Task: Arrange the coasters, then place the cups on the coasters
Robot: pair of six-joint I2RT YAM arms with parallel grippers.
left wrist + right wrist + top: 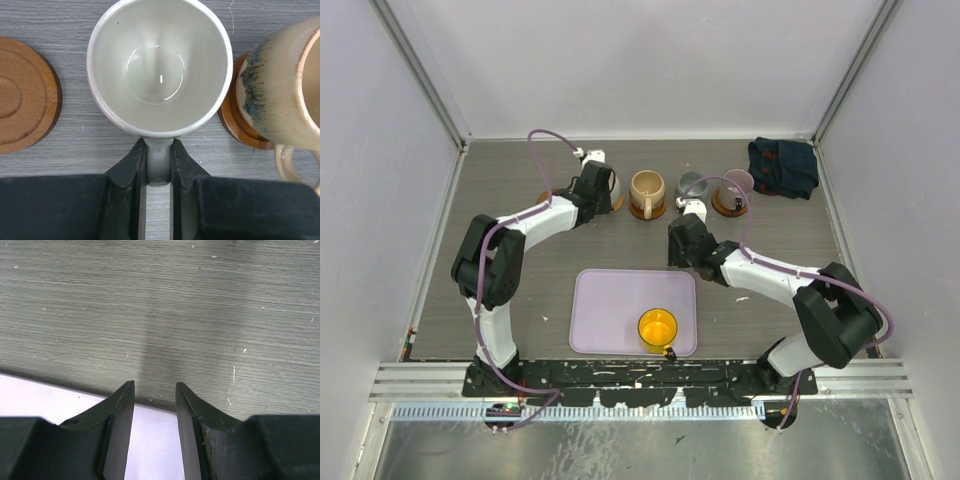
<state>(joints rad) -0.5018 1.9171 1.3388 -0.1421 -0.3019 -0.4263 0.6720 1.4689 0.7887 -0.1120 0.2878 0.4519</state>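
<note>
Three cups line the far edge of the table (620, 248): the tan cup (647, 190) on a coaster (231, 120), the grey-green cup (692, 184) and the mauve cup (737, 182). The mauve cup is also on a disc; whether the grey-green one has one under it I cannot tell from above. The left gripper (158, 145) pinches the handle of the cream-white cup (160, 65), which sits between the tan cup's coaster and an empty coaster (22, 95) toward the left edge. The step in hand looks to be seating this cup: lower it level onto the coaster beneath it, then let go. The right gripper (155, 390), jaws apart and holding nothing, hangs over the far edge of the lavender tray (40, 395), where the yellow cup (658, 327) stands by the near edge. No brand or writing is readable
</note>
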